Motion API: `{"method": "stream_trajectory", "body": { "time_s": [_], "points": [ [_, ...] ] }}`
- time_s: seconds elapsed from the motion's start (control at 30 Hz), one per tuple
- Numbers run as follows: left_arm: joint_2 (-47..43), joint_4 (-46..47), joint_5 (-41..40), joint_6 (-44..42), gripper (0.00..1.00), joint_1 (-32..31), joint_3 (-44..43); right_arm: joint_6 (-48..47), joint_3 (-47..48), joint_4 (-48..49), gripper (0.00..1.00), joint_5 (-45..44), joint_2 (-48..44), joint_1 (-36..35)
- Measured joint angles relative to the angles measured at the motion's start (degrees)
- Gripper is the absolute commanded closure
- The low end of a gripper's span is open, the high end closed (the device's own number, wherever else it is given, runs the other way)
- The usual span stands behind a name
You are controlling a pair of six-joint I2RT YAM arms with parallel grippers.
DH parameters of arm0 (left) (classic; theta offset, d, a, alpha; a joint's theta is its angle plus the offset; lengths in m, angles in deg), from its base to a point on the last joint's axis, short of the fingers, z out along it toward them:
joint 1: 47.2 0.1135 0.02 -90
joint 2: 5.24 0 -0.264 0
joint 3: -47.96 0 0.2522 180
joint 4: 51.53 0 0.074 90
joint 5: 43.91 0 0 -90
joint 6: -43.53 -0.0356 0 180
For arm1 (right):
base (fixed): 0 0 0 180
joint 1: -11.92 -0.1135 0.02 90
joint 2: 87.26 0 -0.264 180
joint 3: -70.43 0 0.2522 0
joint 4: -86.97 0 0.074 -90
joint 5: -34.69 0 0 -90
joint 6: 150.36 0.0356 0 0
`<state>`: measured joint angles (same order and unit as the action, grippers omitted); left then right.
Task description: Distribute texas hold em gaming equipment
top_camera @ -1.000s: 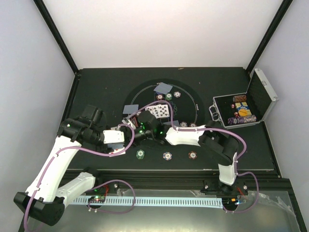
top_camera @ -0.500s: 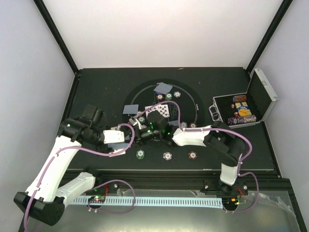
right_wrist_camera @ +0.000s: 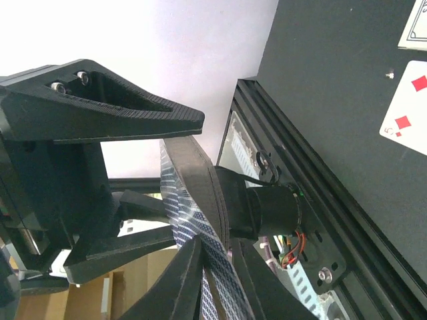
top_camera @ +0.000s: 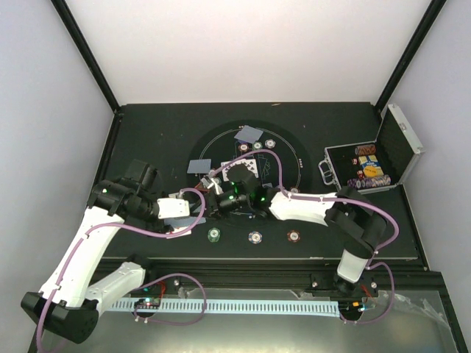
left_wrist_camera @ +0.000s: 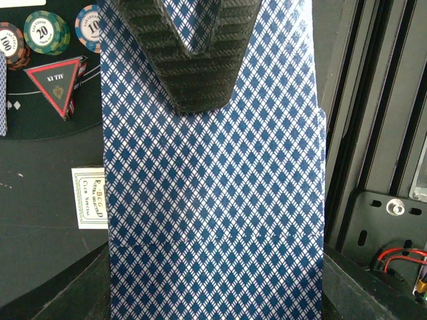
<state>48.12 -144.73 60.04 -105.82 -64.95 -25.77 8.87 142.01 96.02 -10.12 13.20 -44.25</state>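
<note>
My left gripper (left_wrist_camera: 200,100) clamps the diamond-backed deck (left_wrist_camera: 213,200). My right gripper (right_wrist_camera: 220,293) straddles its edge, but I cannot tell if it grips. Upper left: chips (left_wrist_camera: 45,31) marked 100, 20, 10, and a triangle marker (left_wrist_camera: 59,79) reading ALL IN.

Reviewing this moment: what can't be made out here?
- Left wrist: held cards fill the frame, hiding most of the table.
- Right wrist: unclear whether the right claw grips the card edge; oblique angle.
- Top view: chips in the case too small to count.

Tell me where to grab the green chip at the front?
Grip the green chip by its rim, on two opposite sides, coming straight down from above. It lies flat, so only its thin round edge offers a hold.
</note>
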Motion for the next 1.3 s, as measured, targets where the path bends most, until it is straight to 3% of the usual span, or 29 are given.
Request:
{"method": "stream_trajectory", "body": {
  "time_s": [0.4,0.6,0.77,1.03,1.3],
  "points": [
    [0.0,-0.11,-0.02,0.0,0.98,0.0,0.0,-3.41,0.24,-7.08,0.99,0.33,-3.5,3.76],
    [0.0,-0.09,0.02,0.0,0.98,0.0,0.0,-5.33,-1.18,-9.94,0.99,1.27,-5.07,9.14],
    [0.02,-0.09,0.02,0.0,0.98,0.0,-0.02,-10.82,-0.61,-16.63,0.99,2.97,-4.7,17.53],
    [0.02,-0.07,0.2,0.0,0.98,0.0,-0.02,-27.63,19.28,-38.07,0.99,-1.07,10.25,35.74],
    [0.0,-0.07,0.48,0.0,0.98,0.0,-0.02,-36.68,35.52,-54.01,0.99,-8.46,24.59,38.88]
  ]
}}
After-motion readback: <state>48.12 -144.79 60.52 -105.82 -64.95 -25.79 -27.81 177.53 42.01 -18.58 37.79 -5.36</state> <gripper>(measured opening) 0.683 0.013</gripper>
